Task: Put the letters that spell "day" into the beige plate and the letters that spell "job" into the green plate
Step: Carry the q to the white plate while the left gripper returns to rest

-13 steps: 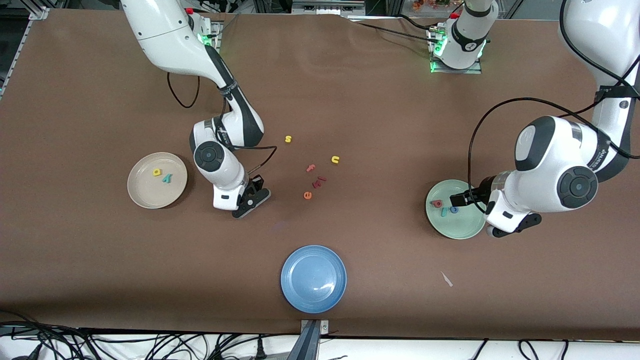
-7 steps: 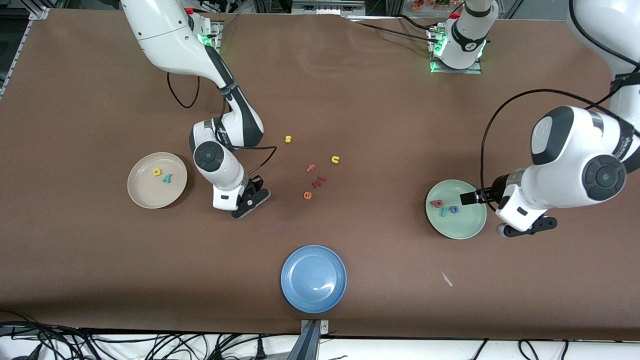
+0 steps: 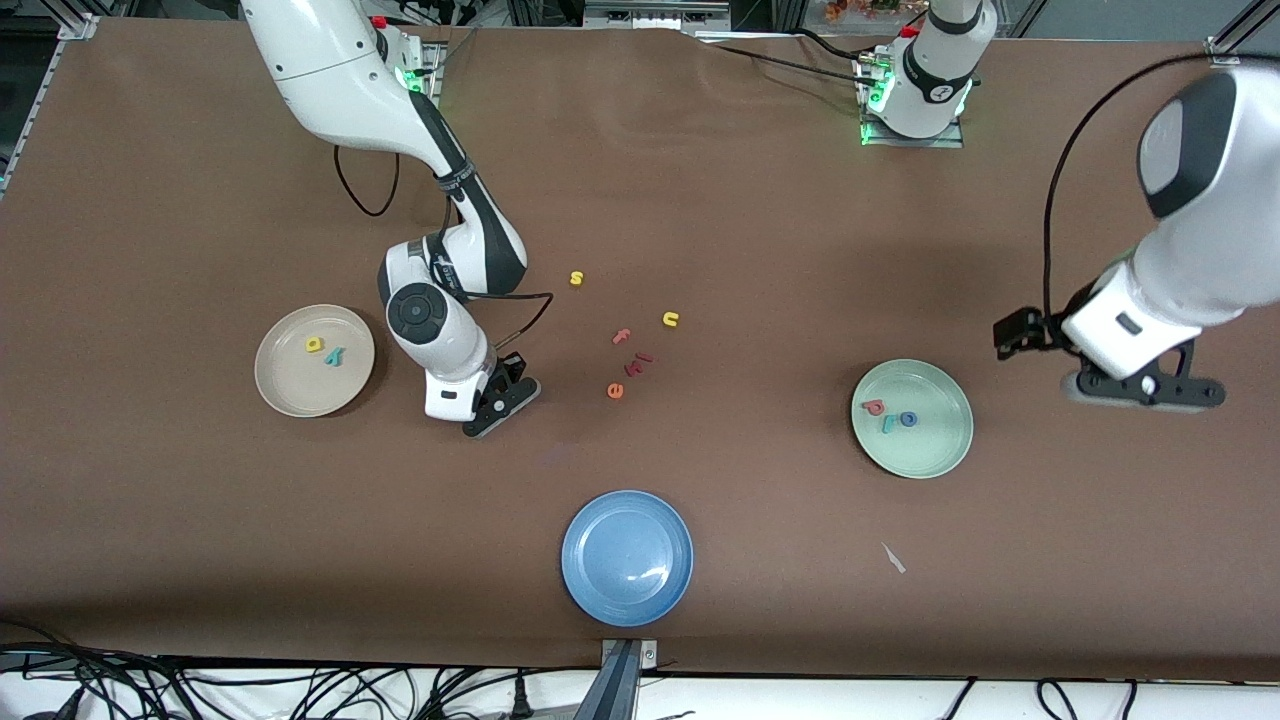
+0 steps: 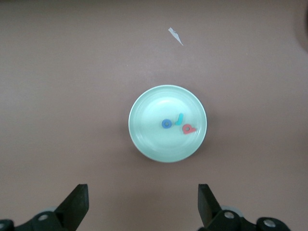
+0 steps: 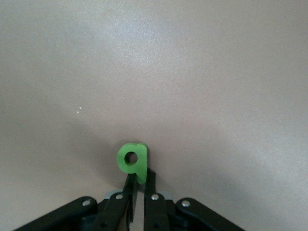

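Front view: right gripper [image 3: 497, 400] hides the green letter [image 5: 133, 161] it pinches; only the right wrist view shows it, stem lost between the fingers. Left arm's upper part runs off the frame edge. Left wrist view cuts off the left gripper [image 4: 142, 204] low down, only both fingertips showing. Dark red pieces [image 3: 638, 363]: shapes too small to read.
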`<move>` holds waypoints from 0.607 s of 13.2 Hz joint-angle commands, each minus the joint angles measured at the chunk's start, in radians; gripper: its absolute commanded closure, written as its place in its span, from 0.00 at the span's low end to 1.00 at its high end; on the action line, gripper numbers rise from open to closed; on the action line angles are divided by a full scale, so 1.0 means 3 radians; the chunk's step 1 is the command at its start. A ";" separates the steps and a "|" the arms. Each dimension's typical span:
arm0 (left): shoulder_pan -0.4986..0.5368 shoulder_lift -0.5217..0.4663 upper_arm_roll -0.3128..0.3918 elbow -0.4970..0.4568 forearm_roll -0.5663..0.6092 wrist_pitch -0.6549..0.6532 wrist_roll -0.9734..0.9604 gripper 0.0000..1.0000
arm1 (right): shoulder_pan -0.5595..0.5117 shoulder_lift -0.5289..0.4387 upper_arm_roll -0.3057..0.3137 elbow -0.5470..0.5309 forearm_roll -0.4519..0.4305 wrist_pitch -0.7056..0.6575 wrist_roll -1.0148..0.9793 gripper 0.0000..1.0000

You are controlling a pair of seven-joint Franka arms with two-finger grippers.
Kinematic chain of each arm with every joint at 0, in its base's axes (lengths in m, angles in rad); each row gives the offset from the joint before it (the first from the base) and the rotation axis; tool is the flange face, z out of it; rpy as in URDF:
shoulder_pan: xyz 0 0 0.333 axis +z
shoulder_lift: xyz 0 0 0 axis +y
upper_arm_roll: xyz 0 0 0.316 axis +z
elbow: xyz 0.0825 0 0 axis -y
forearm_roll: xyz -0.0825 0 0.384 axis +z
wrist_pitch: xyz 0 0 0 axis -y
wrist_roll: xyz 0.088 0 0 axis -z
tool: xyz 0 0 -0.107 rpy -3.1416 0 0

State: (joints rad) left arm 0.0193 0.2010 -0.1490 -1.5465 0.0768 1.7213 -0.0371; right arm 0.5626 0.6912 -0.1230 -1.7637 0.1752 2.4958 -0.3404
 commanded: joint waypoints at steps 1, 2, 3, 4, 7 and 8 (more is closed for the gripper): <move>-0.0095 -0.0659 0.0103 -0.0515 -0.0021 0.0020 0.0108 0.00 | -0.0004 0.0161 0.0057 0.0096 0.0112 0.0036 -0.0041 0.95; -0.0120 -0.0751 0.0113 -0.0576 -0.0021 0.0010 0.0098 0.00 | -0.0004 0.0161 0.0057 0.0096 0.0112 0.0031 -0.0041 0.98; -0.0166 -0.0823 0.0113 -0.0612 -0.0021 0.0010 0.0073 0.00 | -0.0004 0.0161 0.0057 0.0096 0.0127 0.0025 -0.0052 1.00; -0.0232 -0.0884 0.0118 -0.0608 -0.0016 0.0020 0.0052 0.00 | -0.0004 0.0150 0.0057 0.0096 0.0137 0.0015 -0.0052 1.00; -0.0330 -0.0890 0.0311 -0.0623 -0.0250 0.0035 0.0062 0.00 | -0.0029 0.0130 0.0057 0.0096 0.0173 -0.0020 -0.0062 1.00; -0.0431 -0.0905 0.0389 -0.0755 -0.0251 0.0035 0.0047 0.00 | -0.0024 0.0120 0.0057 0.0096 0.0223 -0.0061 -0.0067 1.00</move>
State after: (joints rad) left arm -0.0677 -0.0537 -0.0936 -1.7126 0.0346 1.7149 -0.0354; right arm 0.5604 0.6913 -0.1236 -1.7631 0.1922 2.4940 -0.3404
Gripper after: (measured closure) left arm 0.000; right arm 0.899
